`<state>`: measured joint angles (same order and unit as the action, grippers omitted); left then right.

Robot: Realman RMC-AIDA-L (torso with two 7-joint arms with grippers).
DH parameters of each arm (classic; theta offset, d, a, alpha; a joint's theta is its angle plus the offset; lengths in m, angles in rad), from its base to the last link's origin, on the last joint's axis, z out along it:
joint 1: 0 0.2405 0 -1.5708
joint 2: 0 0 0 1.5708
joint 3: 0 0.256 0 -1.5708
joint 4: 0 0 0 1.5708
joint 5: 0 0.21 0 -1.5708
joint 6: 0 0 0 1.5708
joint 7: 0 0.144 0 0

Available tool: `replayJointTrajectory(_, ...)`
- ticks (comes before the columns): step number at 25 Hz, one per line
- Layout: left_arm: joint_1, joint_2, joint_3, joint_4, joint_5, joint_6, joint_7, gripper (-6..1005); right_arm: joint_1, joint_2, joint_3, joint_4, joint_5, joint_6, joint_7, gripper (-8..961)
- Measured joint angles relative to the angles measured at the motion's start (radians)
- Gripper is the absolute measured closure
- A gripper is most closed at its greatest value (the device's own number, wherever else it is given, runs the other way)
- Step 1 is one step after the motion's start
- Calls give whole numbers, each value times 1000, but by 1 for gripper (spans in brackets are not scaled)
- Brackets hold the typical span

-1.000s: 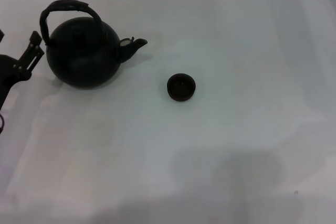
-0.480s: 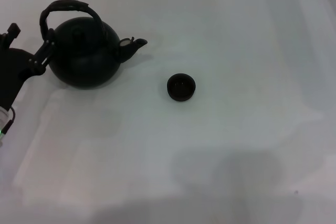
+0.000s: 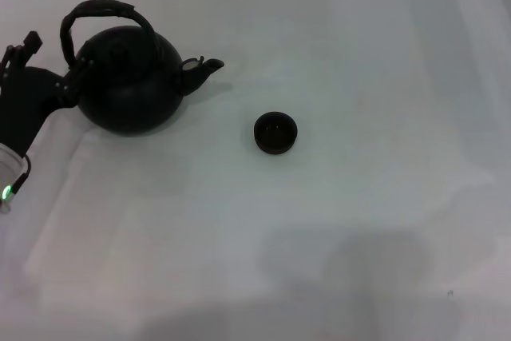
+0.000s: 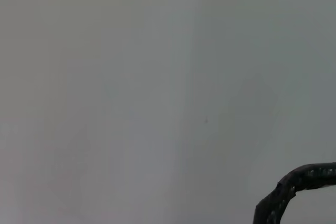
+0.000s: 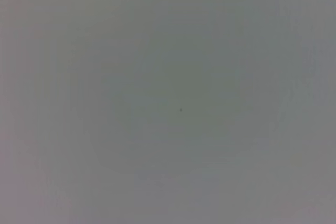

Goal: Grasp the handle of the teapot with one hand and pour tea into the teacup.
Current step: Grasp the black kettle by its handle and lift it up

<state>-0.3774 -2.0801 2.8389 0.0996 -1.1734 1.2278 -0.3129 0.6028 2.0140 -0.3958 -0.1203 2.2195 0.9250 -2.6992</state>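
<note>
Head view: the teapot stands in the upper left of the frame on the white desk, its handle arching over the lid and its short spout pointing toward frame right. The teacup sits apart from the teapot, near the centre of the frame and lower right of the spout; whether it holds any tea cannot be told. The left gripper enters from the left edge, level with the teapot's shoulder; one finger tip rises near the frame's left edge and another reaches to the left foot of the handle, so the fingers appear spread apart and hold nothing. The handle's left leg lies just beside the nearer finger, between the two finger tips; contact cannot be confirmed. Judged from this layout, the task is at its approach stage: the handle is not yet grasped, and grasping, lifting, carrying to the teacup and pouring all remain. Left wrist view: mostly bare desk, with a curved stretch of the handle at the lower right corner of the frame; no fingers show. Right wrist view: only a plain grey surface; the right gripper appears in no view, and no task thing is seen here.
</note>
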Motion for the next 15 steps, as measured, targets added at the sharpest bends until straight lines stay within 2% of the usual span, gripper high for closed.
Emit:
replayJointTrajectory(8,-22,0,-2,1,0,-37,7,126,-2,-1,-1,-1,0,0,-1,109)
replayJointTrajectory(15,-28,-1,1,9,0,-51,67,268,-4,-1,4,-1,0,0,-2,108)
